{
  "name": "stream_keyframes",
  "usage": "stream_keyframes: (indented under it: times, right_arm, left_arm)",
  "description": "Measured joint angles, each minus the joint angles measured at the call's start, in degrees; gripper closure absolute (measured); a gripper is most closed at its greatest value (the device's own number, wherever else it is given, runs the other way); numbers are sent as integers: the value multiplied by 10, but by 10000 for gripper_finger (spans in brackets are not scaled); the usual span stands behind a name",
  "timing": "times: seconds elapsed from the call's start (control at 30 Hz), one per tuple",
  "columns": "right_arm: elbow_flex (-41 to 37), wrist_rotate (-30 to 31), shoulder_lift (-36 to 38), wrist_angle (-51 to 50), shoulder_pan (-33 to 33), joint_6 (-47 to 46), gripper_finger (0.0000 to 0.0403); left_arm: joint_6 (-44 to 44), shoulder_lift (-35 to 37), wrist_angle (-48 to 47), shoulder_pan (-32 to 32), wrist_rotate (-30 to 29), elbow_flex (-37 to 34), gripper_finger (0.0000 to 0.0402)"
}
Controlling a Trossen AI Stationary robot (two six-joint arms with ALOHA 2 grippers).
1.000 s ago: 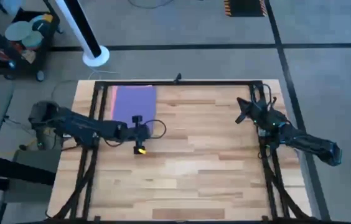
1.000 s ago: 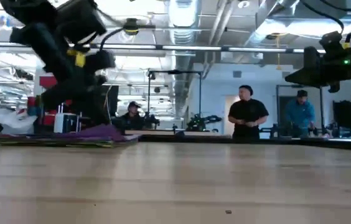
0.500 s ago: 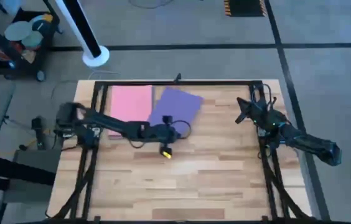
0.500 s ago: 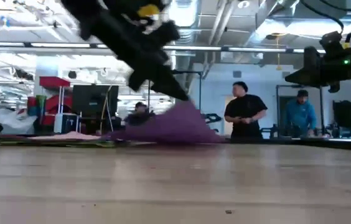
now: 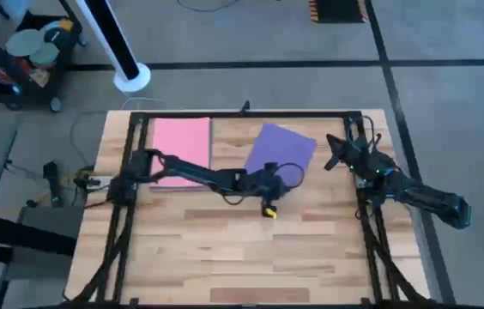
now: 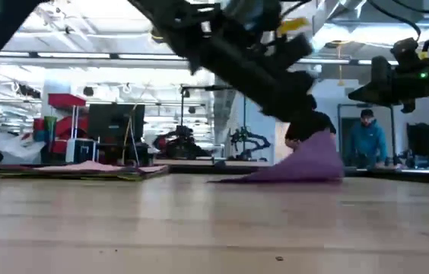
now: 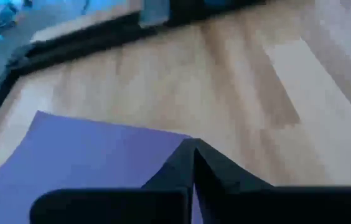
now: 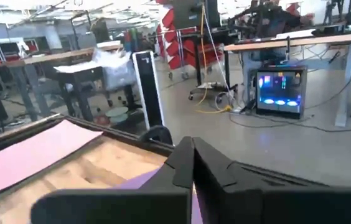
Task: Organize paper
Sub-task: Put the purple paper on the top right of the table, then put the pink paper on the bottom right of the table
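Surface (image 5: 242, 249) first: we see bare wood across most of it, with all the paper toward its far edge. Behind our left tool's arm, at the far left corner, lies the stack (image 5: 180, 153) with a pink sheet (image 5: 182, 142) on top; the low view shows darker edges under it, though we cannot tell those colours. Right at the left tool (image 5: 269, 182), the purple sheet (image 5: 280, 153) lies askew, well apart from the stack, one corner lifted off the wood. The left tool's fingers are pressed together, and in its wrist view they sit on the purple sheet's edge, so we judge it clamped on that sheet. Our right tool (image 5: 335, 160) waits at the far right edge, fingers together, empty. We judge the task at an early stage: one sheet is being separated, the pink and whatever lies beneath remain to be sorted.
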State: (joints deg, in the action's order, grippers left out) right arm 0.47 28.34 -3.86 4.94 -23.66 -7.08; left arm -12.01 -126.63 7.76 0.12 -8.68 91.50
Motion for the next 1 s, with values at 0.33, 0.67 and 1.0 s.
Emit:
stream_keyframes:
  times: [0.33, 0.67, 1.0]
  right_arm:
    - [0, 0, 0, 6, 0, 0, 403]
    - [0, -1, 0, 14, 0, -4, 403]
    - [0, -167, 0, 15, 17, 12, 403]
  left_arm:
    - [-40, -38, -29, 19, 47, 95, 348]
    - [-66, -33, -237, 18, 43, 142, 320]
    - [-42, -26, -285, 5, 98, 149, 401]
